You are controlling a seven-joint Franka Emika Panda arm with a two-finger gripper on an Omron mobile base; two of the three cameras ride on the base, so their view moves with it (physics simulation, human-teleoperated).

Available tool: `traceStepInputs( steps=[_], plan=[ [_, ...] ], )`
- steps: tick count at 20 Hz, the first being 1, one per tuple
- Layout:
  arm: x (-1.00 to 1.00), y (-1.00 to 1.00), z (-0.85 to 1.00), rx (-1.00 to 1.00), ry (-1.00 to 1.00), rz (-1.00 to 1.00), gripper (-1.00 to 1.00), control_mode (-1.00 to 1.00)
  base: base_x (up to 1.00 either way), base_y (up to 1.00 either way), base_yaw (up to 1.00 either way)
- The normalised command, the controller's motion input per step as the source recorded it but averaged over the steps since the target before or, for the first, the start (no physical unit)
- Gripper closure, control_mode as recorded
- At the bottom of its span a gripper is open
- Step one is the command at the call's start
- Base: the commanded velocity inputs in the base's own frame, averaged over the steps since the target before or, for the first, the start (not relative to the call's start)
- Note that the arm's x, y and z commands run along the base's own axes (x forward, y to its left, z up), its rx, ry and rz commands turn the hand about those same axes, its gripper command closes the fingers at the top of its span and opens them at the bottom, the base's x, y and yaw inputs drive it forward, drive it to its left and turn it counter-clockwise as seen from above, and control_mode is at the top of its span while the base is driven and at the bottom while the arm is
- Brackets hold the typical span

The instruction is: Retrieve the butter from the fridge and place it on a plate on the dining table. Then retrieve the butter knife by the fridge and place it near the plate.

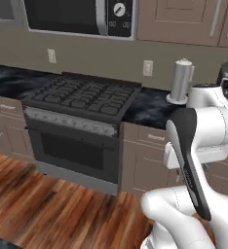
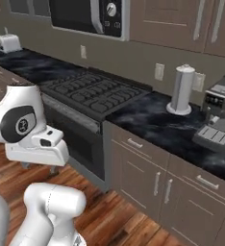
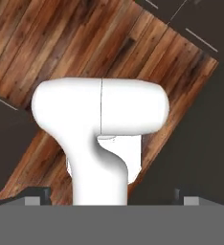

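Wooden floor point(image 3: 85, 43) under my hand point(image 3: 111, 198), jaws wide, empty. Butter likely light, soft, greasy: pinch long sides, gently.

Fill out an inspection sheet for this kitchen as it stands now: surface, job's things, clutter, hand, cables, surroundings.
Surface: black marbled counter over brown cabinets, running either side of the stove.
Job's things: nothing seen.
Clutter: tall silver canister and coffee machine on the counter right of the stove; white toaster at the far left end.
Hand: fingertips stand wide apart in the hand view, nothing between them, pointed down over the wooden floor.
Cables: nothing seen.
Surroundings: microwave above the stove, upper cabinets, wall outlets, wood floor.
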Motion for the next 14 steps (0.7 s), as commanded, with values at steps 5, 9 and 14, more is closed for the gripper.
traceStepInputs(
  steps=[5, 9, 14],
  plan=[
    [0.0, 0.0, 0.0, 0.0, 0.0, 0.0, -1.0, 1.0, 0.0, -0.05, 0.77],
    [0.0, 0.0, 0.0, 0.0, 0.0, 0.0, -1.0, 1.0, 0.09, -0.39, 0.87],
    [0.0, 0.0, 0.0, 0.0, 0.0, 0.0, -1.0, 1.0, 0.07, -0.49, 0.83]
  ],
)
